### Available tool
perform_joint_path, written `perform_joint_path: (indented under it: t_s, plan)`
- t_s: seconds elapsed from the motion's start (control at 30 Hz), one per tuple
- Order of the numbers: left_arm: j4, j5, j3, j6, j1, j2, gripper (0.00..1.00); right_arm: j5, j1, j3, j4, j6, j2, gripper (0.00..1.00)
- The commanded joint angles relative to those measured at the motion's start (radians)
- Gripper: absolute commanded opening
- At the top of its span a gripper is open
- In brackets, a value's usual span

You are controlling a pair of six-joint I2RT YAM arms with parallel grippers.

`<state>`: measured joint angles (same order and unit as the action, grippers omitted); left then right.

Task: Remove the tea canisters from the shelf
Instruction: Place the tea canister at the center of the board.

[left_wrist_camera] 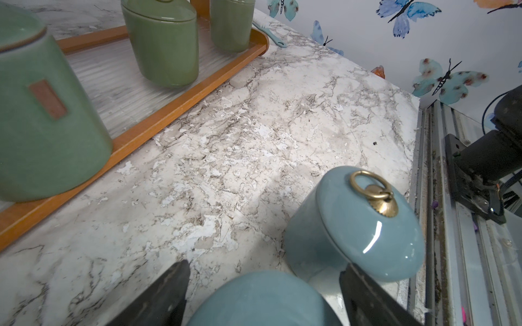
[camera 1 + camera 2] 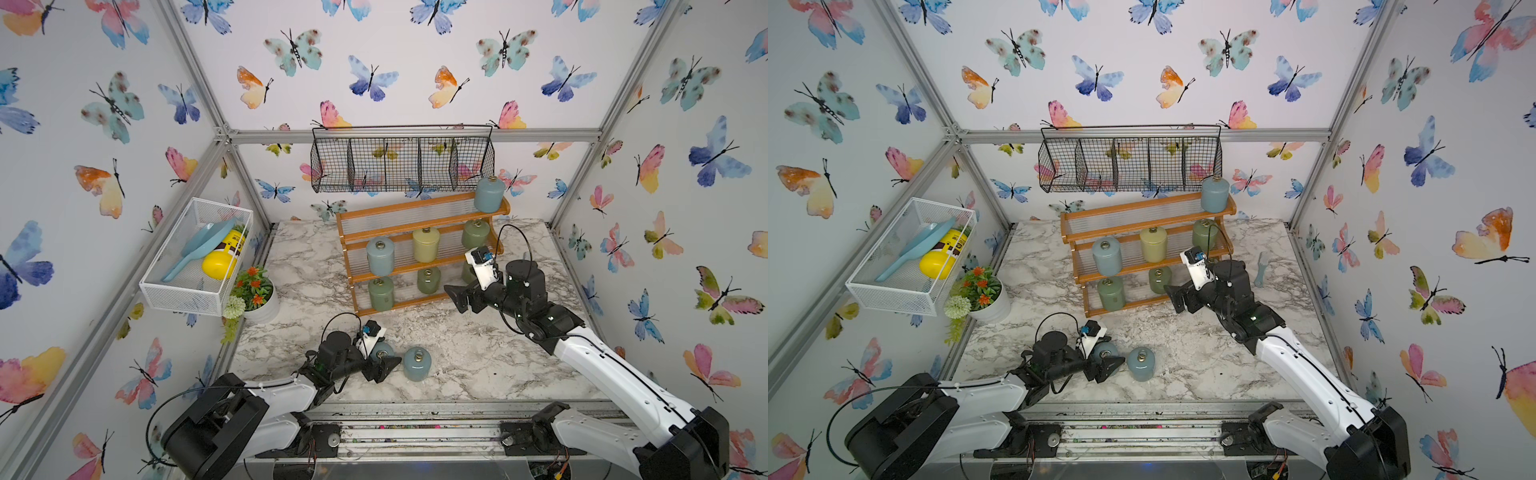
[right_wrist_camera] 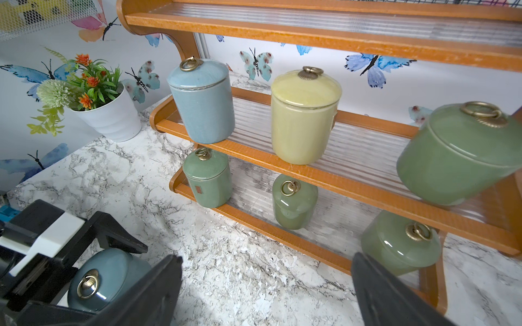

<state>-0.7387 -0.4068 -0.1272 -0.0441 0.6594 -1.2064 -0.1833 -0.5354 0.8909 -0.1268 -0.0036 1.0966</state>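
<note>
Blue-grey glossy canister [image 2: 417, 364] on veined marble tabletop [image 2: 478, 357]

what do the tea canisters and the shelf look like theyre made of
The tea canisters: probably glazed ceramic, glossy with sharp highlights; ring pulls look like brass-toned metal. The shelf: orange-brown wood rails with faint grain; panels are clear ribbed plastic or glass, cannot tell which.

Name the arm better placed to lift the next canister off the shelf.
Right. The right gripper hangs beside the shelf, jaws wide open toward the bottom-tier green canister. The left gripper sits low on the table, straddling a blue canister.
</note>
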Motion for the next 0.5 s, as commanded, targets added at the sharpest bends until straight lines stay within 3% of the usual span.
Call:
perform_joint_path:
  t_s: [0.0,0.47]
  plan:
    - [0.033,0.028,-0.011,0.012,0.031,0.008,0.88,0.005,0.006,-0.003,-0.004,-0.011,-0.007,0.99]
    - [0.105,0.074,0.026,-0.024,0.061,0.114,0.88,-0.006,0.008,-0.013,0.009,-0.012,0.004,0.99]
